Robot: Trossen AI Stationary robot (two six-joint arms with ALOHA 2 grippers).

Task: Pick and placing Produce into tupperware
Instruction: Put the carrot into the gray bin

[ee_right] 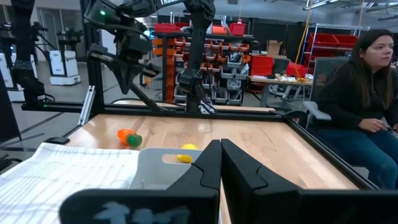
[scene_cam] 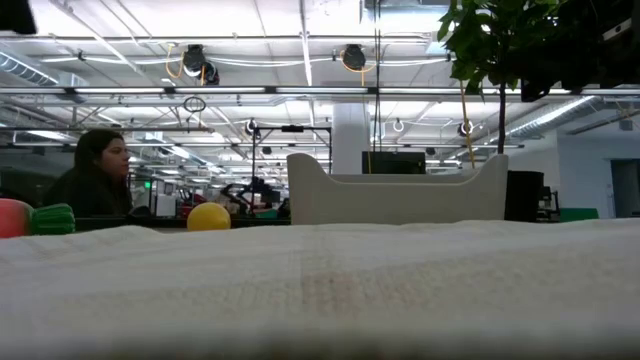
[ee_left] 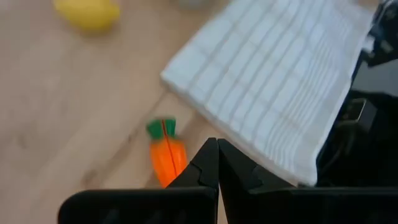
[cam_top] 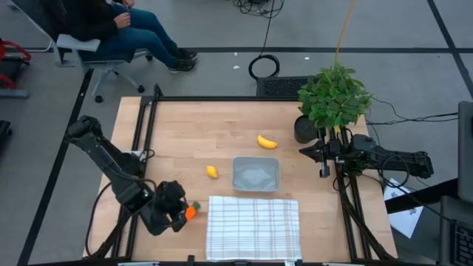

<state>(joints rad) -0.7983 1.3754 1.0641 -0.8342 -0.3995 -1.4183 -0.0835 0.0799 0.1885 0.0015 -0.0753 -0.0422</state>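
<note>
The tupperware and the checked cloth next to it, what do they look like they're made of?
The tupperware looks like thin, semi-glossy translucent plastic: greyish, cloudy walls, rounded corners, and the wood barely shows through. The checked cloth looks like woven cotton with a matte finish: thin grid lines, a soft folded edge, slight wrinkling. Neither can be confirmed from appearance alone.

The wooden table (cam_top: 222, 133) stands on a grey floor (cam_top: 222, 29) marked with dark lines. A person (ee_right: 364, 93) sits on an office chair (cam_top: 96, 55) beyond the table's far edge. Ceiling pipes and lamps (scene_cam: 350, 55) run overhead. Red storage racks (ee_right: 249, 43) line the background.
</note>
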